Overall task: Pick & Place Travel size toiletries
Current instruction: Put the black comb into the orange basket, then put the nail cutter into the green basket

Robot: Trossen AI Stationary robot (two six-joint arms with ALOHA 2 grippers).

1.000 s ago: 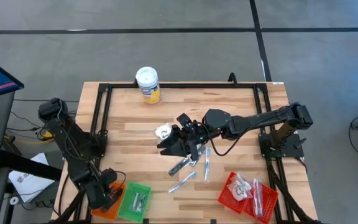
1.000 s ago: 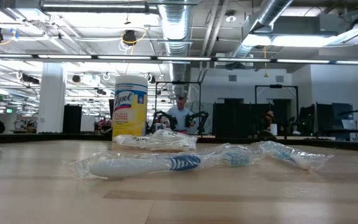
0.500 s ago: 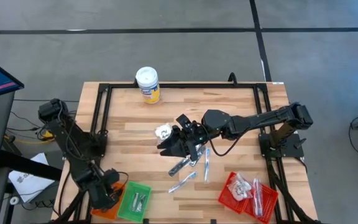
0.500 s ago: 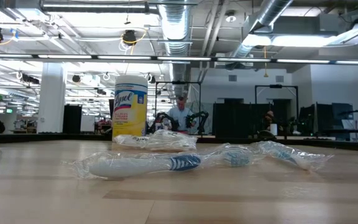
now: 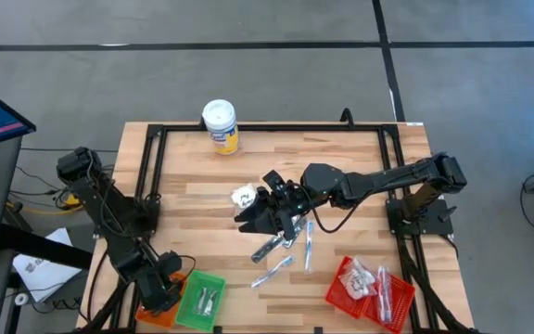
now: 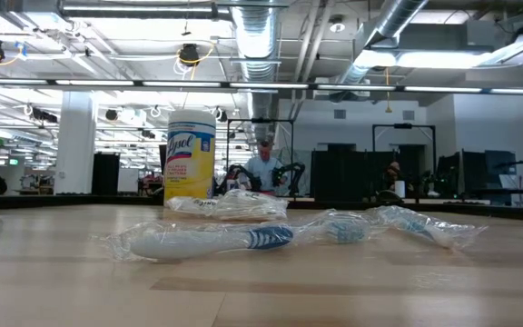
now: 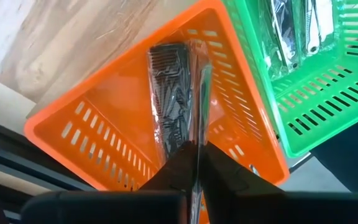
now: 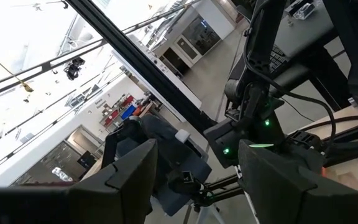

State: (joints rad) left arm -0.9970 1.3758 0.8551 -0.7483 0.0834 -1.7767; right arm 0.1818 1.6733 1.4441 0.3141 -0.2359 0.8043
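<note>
My left gripper point(image 5: 164, 294) point(image 7: 196, 149) is over the orange basket point(image 5: 153, 306) point(image 7: 104, 134) at the table's near left corner, shut on a dark comb point(image 7: 171, 87) in clear wrap. My right gripper point(image 5: 254, 217) point(image 8: 194, 177) hovers open at mid-table, above the loose toiletries, with nothing between its fingers. Below and beside it, lying flat on the wood, are a white sachet point(image 5: 243, 196) and silvery wrapped sticks point(image 5: 273, 270) point(image 5: 308, 243). In the low view a wrapped toothbrush point(image 6: 209, 240) lies in front. My left gripper pinches the wrapped comb between its two fingers at the wrapper's near end point(image 7: 197, 140), coming from above and pointing down. The comb runs on from the fingertips, along their line, into the orange basket. Whether its far end rests on the basket floor cannot be told.
A green basket point(image 5: 202, 301) point(image 7: 328, 74) with silvery wrapped items sits right beside the orange one. A red basket point(image 5: 344, 291) with sachets stands at the near right. The white-lidded yellow canister point(image 5: 221, 125) point(image 6: 190, 154) stands at the far edge. A black frame rims the table.
My left arm has crept a little toward the table's near edge, staying over the orange basket with the gripper shut. The right arm and the loose toiletries have kept still.
</note>
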